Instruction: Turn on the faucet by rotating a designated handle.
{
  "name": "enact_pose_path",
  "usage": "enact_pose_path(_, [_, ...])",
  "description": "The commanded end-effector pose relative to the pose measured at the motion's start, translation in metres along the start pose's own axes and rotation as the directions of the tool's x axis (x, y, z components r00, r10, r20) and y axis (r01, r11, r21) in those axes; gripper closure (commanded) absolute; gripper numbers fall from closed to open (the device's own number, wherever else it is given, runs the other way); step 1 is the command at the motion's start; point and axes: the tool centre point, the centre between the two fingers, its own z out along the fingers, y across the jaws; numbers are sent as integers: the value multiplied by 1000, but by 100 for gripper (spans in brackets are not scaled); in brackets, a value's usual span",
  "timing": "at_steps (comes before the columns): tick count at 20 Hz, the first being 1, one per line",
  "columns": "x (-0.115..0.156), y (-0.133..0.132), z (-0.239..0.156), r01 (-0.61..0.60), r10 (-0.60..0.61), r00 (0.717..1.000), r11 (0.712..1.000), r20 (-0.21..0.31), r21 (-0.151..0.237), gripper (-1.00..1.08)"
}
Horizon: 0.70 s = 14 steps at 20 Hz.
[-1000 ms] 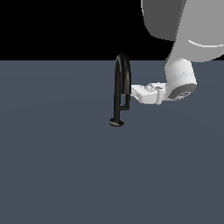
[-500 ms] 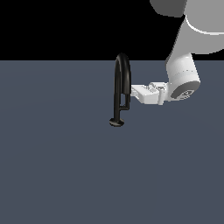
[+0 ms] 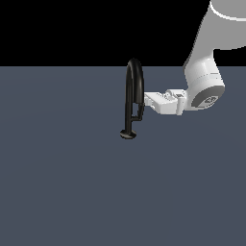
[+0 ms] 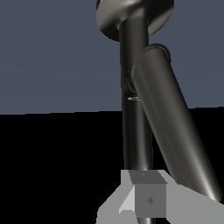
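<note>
The glossy black faucet (image 3: 130, 91) stands as a tall narrow arch on a small disc foot (image 3: 128, 135) on the grey floor. The handle (image 3: 140, 113), a short thin black bar, forms a small loop by the shorter leg. My white gripper (image 3: 147, 102) reaches in level from the exterior view's right, its tip against the shorter leg just above the handle. Its fingers look shut and hold nothing. In the wrist view the faucet's long leg (image 4: 136, 122) and a tilted black bar (image 4: 175, 127) fill the frame, with my gripper (image 4: 148, 203) close in front of them.
A flat dark grey floor (image 3: 57, 182) spreads all around the faucet, with black background behind it. My arm's white wrist (image 3: 204, 91) and upper links rise at the exterior view's right.
My wrist and upper arm have shifted towards the exterior view's right. The gripper tip has stayed at the faucet's shorter leg. The handle shows no visible turn.
</note>
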Motion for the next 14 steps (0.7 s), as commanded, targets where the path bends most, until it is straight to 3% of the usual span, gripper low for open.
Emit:
enact_pose_path(1, [-2,7,0,-3,3,1000,1000,3,-5,108])
enact_pose_path(14, [11,33,0,-1,1,1000,1000,1,-2,108])
